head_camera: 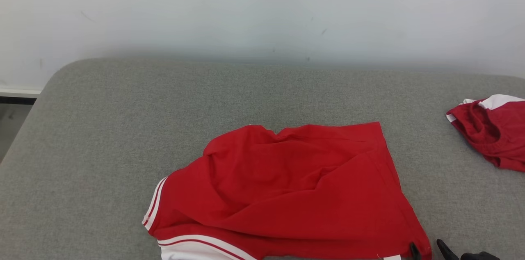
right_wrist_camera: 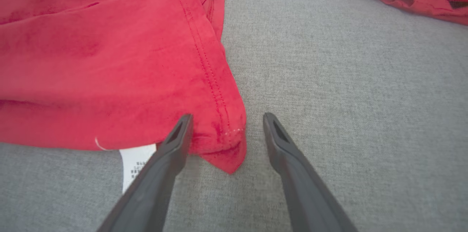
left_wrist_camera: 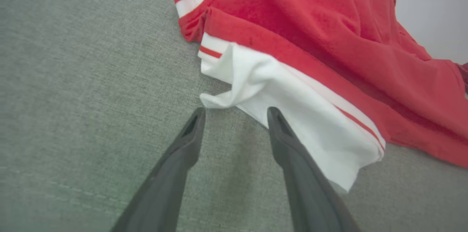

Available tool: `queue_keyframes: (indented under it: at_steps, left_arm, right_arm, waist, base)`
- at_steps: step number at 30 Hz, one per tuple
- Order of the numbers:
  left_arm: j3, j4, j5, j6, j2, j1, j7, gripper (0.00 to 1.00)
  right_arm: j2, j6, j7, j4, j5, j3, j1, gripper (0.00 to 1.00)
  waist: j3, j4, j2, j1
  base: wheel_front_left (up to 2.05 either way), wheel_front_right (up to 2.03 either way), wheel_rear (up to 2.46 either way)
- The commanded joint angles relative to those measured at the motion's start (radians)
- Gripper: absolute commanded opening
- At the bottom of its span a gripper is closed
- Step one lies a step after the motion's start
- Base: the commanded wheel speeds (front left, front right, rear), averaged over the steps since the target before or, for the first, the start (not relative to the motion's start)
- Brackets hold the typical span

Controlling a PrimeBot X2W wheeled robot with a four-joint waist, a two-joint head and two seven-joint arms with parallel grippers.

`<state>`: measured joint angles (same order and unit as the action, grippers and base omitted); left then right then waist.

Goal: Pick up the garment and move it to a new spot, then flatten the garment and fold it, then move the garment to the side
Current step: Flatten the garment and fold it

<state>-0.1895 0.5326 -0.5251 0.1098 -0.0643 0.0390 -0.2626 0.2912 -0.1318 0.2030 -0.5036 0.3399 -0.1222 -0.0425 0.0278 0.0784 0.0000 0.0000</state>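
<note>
1. We see our left gripper [left_wrist_camera: 236, 112] with fingers apart, holding nothing, tips at the shirt's [head_camera: 287, 186] white sleeve [left_wrist_camera: 278, 93].
2. Our right gripper [right_wrist_camera: 227, 116] is spread wide astride the shirt's hem corner [right_wrist_camera: 226, 144], not gripping it.
3. The shirt lies rumpled on the cushion [head_camera: 102, 128].
4. A second garment [head_camera: 492, 133] lies well right of the shirt.

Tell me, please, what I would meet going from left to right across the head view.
Bare left stretch of the grey fabric surface → red garment with white striped trim → right gripper, dark fingers at the garment's corner → crumpled red-and-white garment.
</note>
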Motion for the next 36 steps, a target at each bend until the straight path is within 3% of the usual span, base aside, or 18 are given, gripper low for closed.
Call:
queue_keyframes:
  at_steps: [1, 12, 13, 14, 15, 16, 17, 18, 23, 30, 34, 35, 36]
  left_arm:
    - [0.006, -0.022, 0.035, -0.006, -0.007, 0.013, -0.002, 1.00]
    - [0.038, -0.008, 0.088, -0.008, -0.017, -0.025, -0.002, 1.00]
    - [0.038, -0.003, 0.095, -0.006, -0.019, -0.028, -0.002, 1.00]
    - [0.038, 0.004, 0.098, -0.005, -0.019, -0.032, -0.002, 1.00]
    - [0.038, 0.010, 0.100, -0.001, -0.019, -0.037, -0.002, 1.00]
    - [0.038, 0.016, 0.098, 0.002, -0.018, -0.043, -0.002, 0.83]
    - [0.038, 0.021, 0.097, 0.004, -0.017, -0.050, -0.002, 0.32]
    - [0.036, 0.031, 0.093, 0.005, -0.014, -0.054, -0.002, 0.00]
    - [0.038, 0.052, 0.063, 0.015, -0.010, -0.064, -0.002, 0.00]
    - [0.055, -0.047, 0.038, 0.019, -0.024, 0.032, -0.002, 0.00]
    - [0.035, -0.103, 0.015, 0.021, -0.033, 0.085, 0.013, 0.00]
    - [0.027, -0.102, 0.015, 0.021, -0.035, 0.089, 0.022, 0.00]
    - [0.019, -0.099, 0.016, 0.021, -0.036, 0.090, 0.033, 0.00]
  right_arm:
    - [-0.004, 0.002, 0.007, 0.010, -0.001, 0.004, -0.005, 1.00]
    - [-0.006, 0.002, -0.011, 0.018, -0.001, -0.010, -0.011, 1.00]
    - [-0.007, 0.002, -0.014, 0.018, 0.000, -0.011, -0.011, 0.91]
    - [-0.007, 0.002, -0.015, 0.018, 0.001, -0.012, -0.011, 0.72]
    - [-0.007, 0.002, -0.016, 0.018, 0.004, -0.013, -0.009, 0.46]
    - [-0.008, 0.002, -0.017, 0.016, 0.005, -0.014, -0.007, 0.29]
    - [-0.009, 0.002, -0.019, 0.014, 0.006, -0.017, -0.004, 0.00]
    - [-0.011, 0.002, -0.021, 0.011, 0.006, -0.019, -0.001, 0.00]
    - [-0.007, 0.002, -0.010, 0.008, 0.012, -0.028, 0.005, 0.00]
    - [0.008, 0.002, 0.032, 0.103, 0.052, 0.017, -0.044, 0.00]
    - [0.009, 0.002, -0.025, 0.144, 0.079, 0.036, -0.085, 0.00]
    - [0.011, 0.002, -0.036, 0.144, 0.072, 0.034, -0.083, 0.02]
    - [0.015, 0.002, -0.042, 0.144, 0.058, 0.030, -0.083, 0.30]
  waist:
    - [-0.001, 0.000, 0.0000, 0.0000]
    - [-0.008, -0.021, 0.0000, 0.0000]
    - [-0.008, -0.023, 0.0000, 0.0000]
    - [-0.008, -0.025, 0.0000, 0.0000]
    - [-0.008, -0.026, 0.0000, 0.0000]
    - [-0.009, -0.027, 0.0000, 0.0000]
    - [-0.009, -0.027, 0.0000, 0.0000]
    - [-0.009, -0.027, 0.0000, 0.0000]
    - [-0.012, -0.024, 0.0000, 0.0000]
    - [-0.012, -0.022, 0.0000, 0.0000]
    - [-0.004, -0.016, 0.0000, 0.0000]
    - [-0.004, -0.016, 0.0000, 0.0000]
    - [-0.003, -0.016, 0.0000, 0.0000]
  base:
    - [0.00, 0.00, 0.00]
    - [0.00, 0.00, 0.00]
    - [0.00, 0.00, 0.00]
    - [0.00, 0.00, 0.00]
    - [0.00, 0.00, 0.00]
    - [0.00, 0.00, 0.00]
    - [0.00, 0.00, 0.00]
    - [0.00, 0.00, 0.00]
    - [0.00, 0.00, 0.00]
    - [0.00, 0.00, 0.00]
    - [0.00, 0.00, 0.00]
    - [0.00, 0.00, 0.00]
    - [0.00, 0.00, 0.00]
